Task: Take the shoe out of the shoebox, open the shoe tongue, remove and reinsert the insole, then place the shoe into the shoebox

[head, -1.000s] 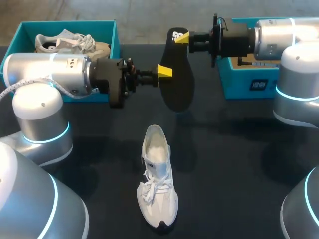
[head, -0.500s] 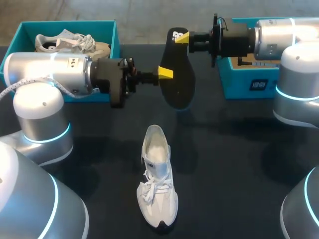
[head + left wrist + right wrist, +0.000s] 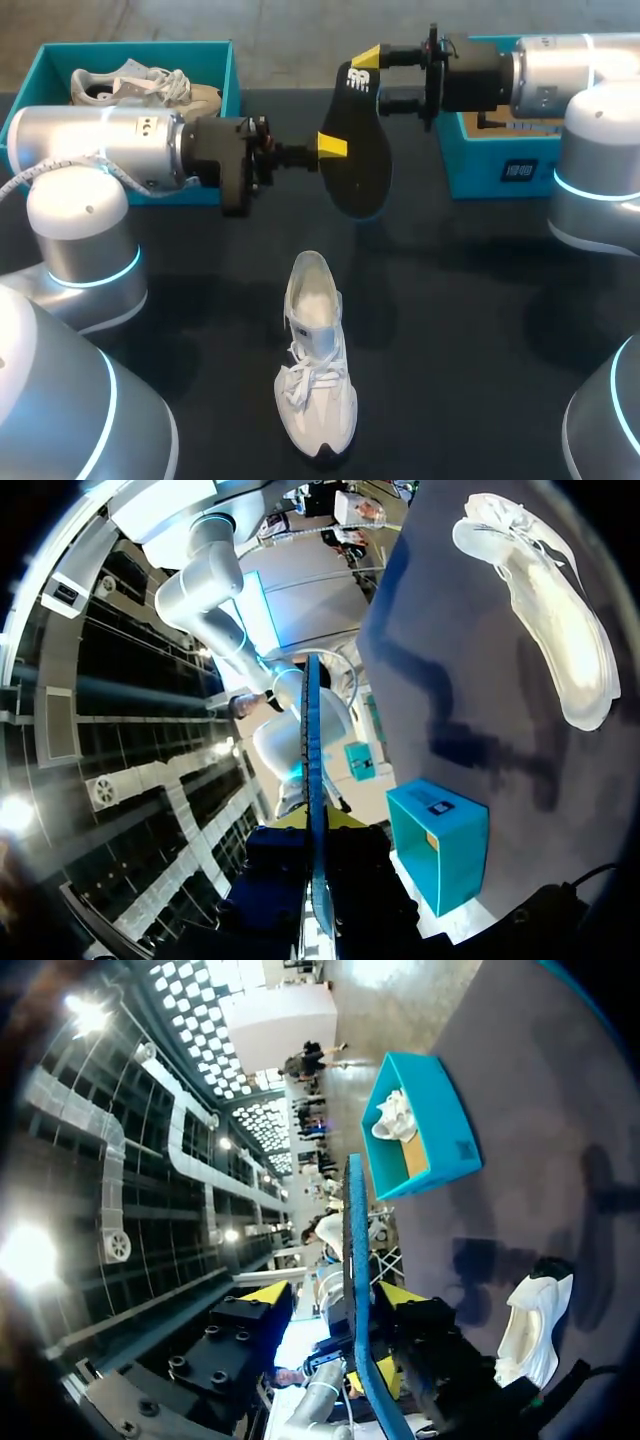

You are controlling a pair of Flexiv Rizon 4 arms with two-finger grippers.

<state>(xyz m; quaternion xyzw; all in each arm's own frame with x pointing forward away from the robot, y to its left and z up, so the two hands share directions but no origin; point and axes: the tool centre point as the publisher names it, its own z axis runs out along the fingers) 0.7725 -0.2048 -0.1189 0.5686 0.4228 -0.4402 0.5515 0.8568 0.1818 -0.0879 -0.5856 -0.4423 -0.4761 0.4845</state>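
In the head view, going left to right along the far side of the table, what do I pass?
The left shoebox with a shoe inside, the black insole, the right shoebox.

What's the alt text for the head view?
The left gripper grips a black insole in mid-air, with the right gripper open around its far end. A white shoe lies on the table nearby.

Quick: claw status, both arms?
Left claw: closed, holding the insole by its side edge.
Right claw: open, fingers either side of the insole's far end, not gripping.
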